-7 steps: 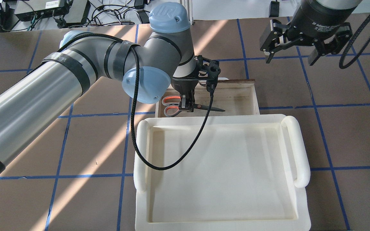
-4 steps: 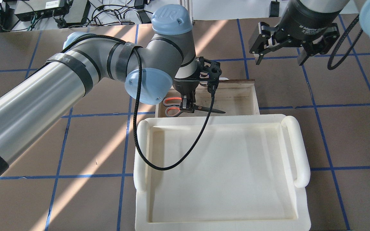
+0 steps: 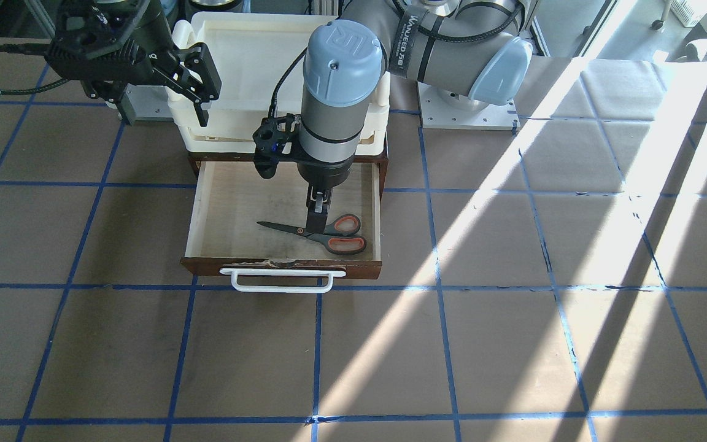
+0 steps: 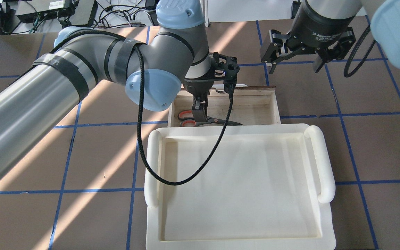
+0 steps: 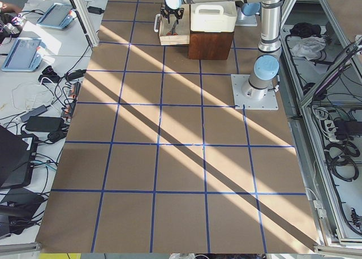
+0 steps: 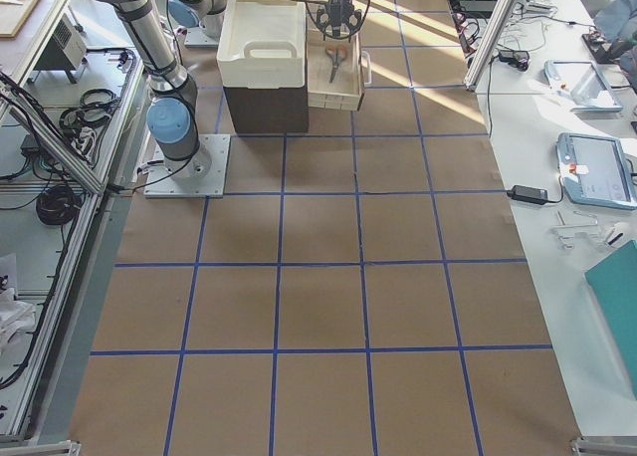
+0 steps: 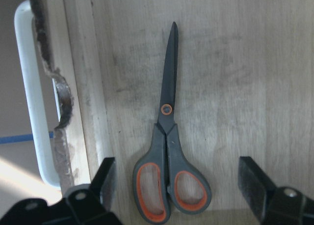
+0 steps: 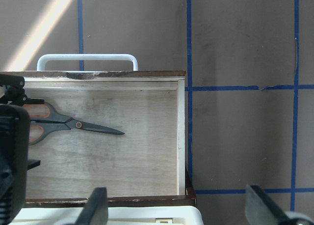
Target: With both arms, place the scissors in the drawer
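The scissors (image 7: 167, 151), with grey handles lined orange, lie flat on the pale floor of the open drawer (image 3: 237, 209), near its dark front. They also show in the front view (image 3: 323, 232), the overhead view (image 4: 203, 121) and the right wrist view (image 8: 68, 123). My left gripper (image 3: 315, 226) hangs just above them, open, its fingers (image 7: 105, 178) on either side of the handles and not touching. It also shows in the overhead view (image 4: 199, 116). My right gripper (image 4: 292, 67) is open and empty, high by the drawer's right side.
A cream-white plastic tray (image 4: 319, 163) sits on top of the cabinet, over the drawer's back part. The drawer's white bar handle (image 3: 280, 283) sticks out over the brown table with blue tape lines. A black cable loops from my left wrist over the tray.
My left gripper has opened and let go of the scissors, which now lie on the drawer floor. My right gripper has moved left, toward the drawer.
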